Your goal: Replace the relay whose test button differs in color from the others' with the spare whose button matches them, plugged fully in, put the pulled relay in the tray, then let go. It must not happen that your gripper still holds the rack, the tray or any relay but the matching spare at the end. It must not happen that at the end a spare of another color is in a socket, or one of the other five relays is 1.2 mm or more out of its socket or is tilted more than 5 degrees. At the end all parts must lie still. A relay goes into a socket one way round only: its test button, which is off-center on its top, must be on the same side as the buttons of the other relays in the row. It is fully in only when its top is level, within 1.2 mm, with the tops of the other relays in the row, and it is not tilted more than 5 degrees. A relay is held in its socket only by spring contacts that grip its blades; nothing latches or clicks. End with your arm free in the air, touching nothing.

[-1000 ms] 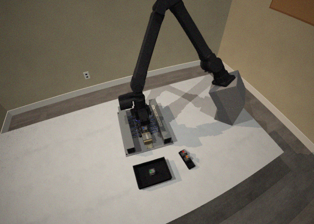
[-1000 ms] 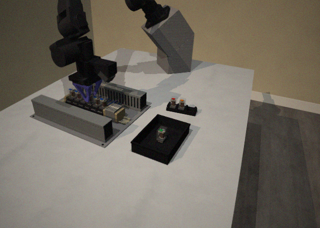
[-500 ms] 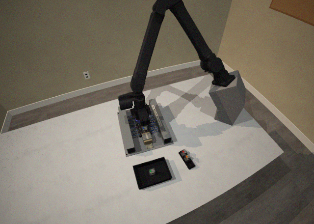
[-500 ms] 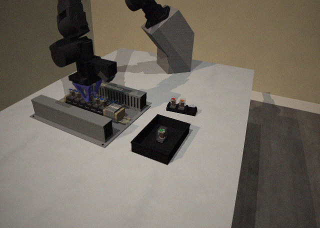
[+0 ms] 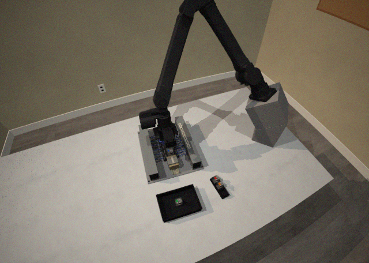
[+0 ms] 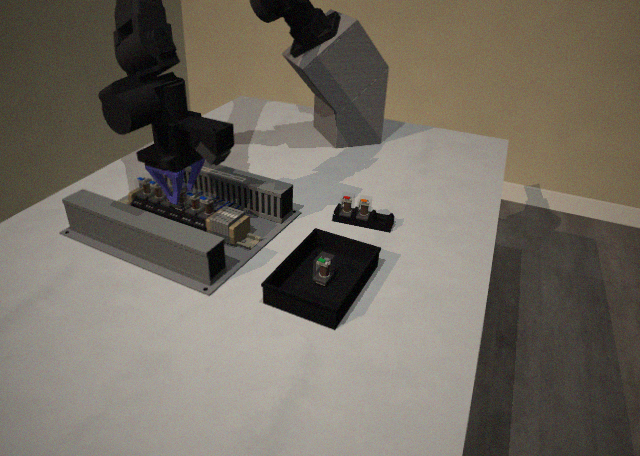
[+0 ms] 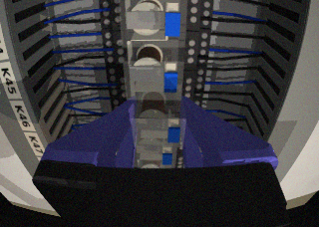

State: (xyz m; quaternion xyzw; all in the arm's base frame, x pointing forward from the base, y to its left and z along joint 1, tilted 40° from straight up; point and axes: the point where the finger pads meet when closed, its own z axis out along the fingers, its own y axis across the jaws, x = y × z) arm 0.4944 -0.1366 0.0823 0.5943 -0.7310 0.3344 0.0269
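Working above the desk [image 5: 89, 179] [image 6: 206, 363] [image 7: 304, 152], at the wiring panel [image 5: 147, 156] [image 6: 139, 229] [image 7: 294, 28]; green-buttoned relay [image 5: 179, 201] [image 6: 323, 268] already in the tray [image 5: 181, 215] [image 6: 299, 306], red and orange spares left racked. Gripping the blue-buttoned relay [image 6: 183, 196] [image 7: 155, 119] in the row with fingers [image 6: 183, 196] closed around it, apparently yet to verify seating, release and withdraw.

The place looked like a plain room set up as an electrical test bench, its exact kind unclear. A grey panel with slotted wiring ducts, blue and black wires and a row of clear relays [image 5: 169, 150] [image 6: 193, 201] [image 7: 148, 77] stood on a broad white tabletop [image 5: 74, 188] [image 6: 232, 379]. Beyond lay grey plank flooring [image 5: 297, 221] [image 6: 558, 306], olive and tan walls and a white double-socket outlet [image 5: 101, 88].
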